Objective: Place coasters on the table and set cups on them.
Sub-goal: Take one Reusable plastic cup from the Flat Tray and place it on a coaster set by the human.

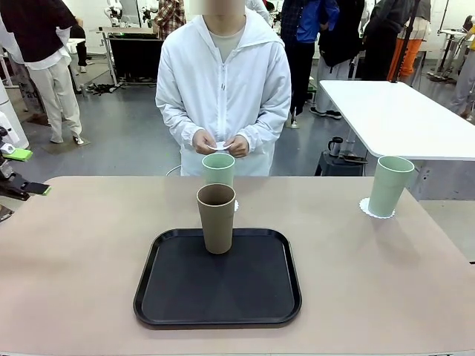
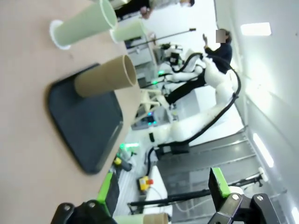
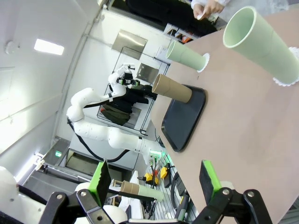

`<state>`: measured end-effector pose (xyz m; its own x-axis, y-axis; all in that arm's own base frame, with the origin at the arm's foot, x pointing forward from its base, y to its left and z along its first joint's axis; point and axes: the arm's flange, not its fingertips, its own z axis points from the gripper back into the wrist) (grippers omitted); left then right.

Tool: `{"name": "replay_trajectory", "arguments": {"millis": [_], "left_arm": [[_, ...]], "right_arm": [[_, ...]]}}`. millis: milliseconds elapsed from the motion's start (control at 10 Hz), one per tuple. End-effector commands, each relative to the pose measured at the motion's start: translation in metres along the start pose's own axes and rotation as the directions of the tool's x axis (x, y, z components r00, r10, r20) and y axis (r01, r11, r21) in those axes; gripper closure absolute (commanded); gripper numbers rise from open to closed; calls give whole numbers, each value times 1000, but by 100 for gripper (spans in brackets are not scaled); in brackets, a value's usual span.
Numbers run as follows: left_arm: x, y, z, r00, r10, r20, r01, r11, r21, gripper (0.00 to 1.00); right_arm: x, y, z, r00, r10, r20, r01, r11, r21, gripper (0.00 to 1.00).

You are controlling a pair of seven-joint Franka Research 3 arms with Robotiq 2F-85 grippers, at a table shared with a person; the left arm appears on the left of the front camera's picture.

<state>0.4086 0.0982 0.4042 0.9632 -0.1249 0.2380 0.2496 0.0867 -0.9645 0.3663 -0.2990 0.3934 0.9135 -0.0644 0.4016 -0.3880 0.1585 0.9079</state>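
A tan-brown cup [image 1: 216, 217] stands upright on the black tray [image 1: 185, 297]. Just behind it a mint cup [image 1: 218, 170] sits on a coaster [image 1: 236, 205] that mostly hides behind the tan cup. Another mint cup [image 1: 389, 185] stands on a coaster [image 1: 365, 208] at the table's [image 1: 89, 245] right side. The person holds a white coaster [image 1: 220, 145] in both hands. My left gripper [image 1: 26, 172] hangs open at the far left edge. Its wrist view shows the left gripper [image 2: 163, 186] empty. My right gripper [image 3: 154, 179] is open and empty, with the near mint cup [image 3: 261, 44] ahead.
A white-topped table [image 1: 393, 111] stands beyond the right corner, with a small dark mug [image 1: 335, 146] beside it. People stand in the background. Bare tabletop stretches left of the tray and along the front.
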Motion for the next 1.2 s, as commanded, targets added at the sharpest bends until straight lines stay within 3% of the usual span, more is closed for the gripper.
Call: {"name": "replay_trajectory", "arguments": {"millis": [0,400,1100], "left_arm": [[14,3,16,998,43,53,-41,999,-29,0],[5,6,30,988,102,114,-104,994,16,0],[4,14,35,994,82,78,-83,997,6,0]], "right_arm": [[0,0,-1,1000,-3,-1,3,1000,-1,0],[0,0,-1,1000,-3,-1,3,1000,-1,0],[0,0,-1,1000,-3,-1,3,1000,-1,0]]}}
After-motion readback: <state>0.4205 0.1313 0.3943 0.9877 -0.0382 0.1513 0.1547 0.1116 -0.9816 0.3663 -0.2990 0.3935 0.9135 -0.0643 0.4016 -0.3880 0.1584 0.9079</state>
